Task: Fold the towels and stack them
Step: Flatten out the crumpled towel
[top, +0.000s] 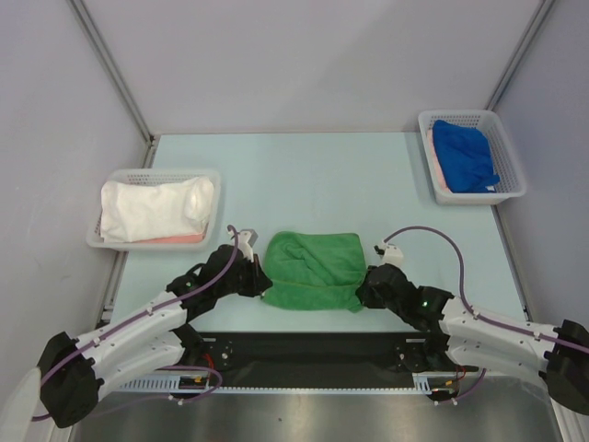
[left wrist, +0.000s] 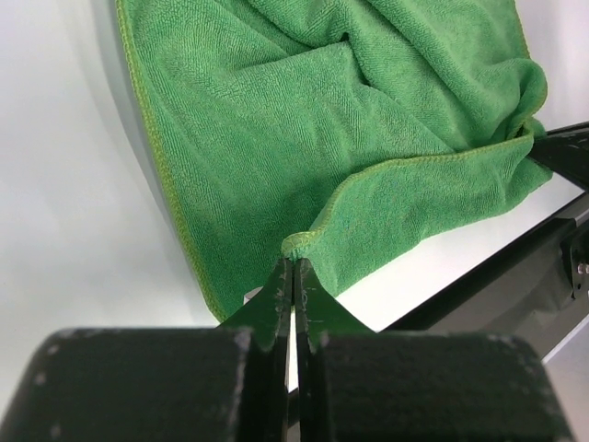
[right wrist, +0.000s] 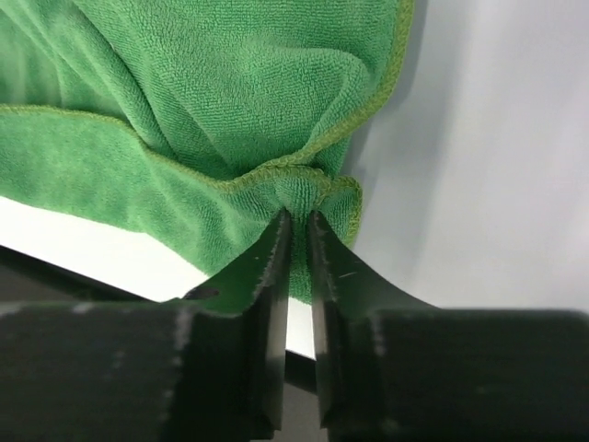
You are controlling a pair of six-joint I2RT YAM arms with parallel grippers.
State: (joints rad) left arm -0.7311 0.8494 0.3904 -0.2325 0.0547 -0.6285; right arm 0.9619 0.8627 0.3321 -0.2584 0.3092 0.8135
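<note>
A green towel [top: 315, 269] lies partly folded on the table near the front edge. My left gripper [top: 259, 284] is shut on its near left corner; the left wrist view shows the fingertips pinching the hem [left wrist: 296, 245]. My right gripper [top: 364, 290] is shut on the near right corner, with cloth bunched between the fingers [right wrist: 299, 204]. Both corners are lifted slightly off the table. A white towel [top: 152, 208] lies in the left basket and a blue towel [top: 465, 155] in the right basket.
A white basket [top: 210, 175] stands at the left, holding the white towel over something pink. Another white basket [top: 512, 157] stands at the back right. The black base strip [top: 304, 354] runs along the table's near edge. Grey walls enclose the table.
</note>
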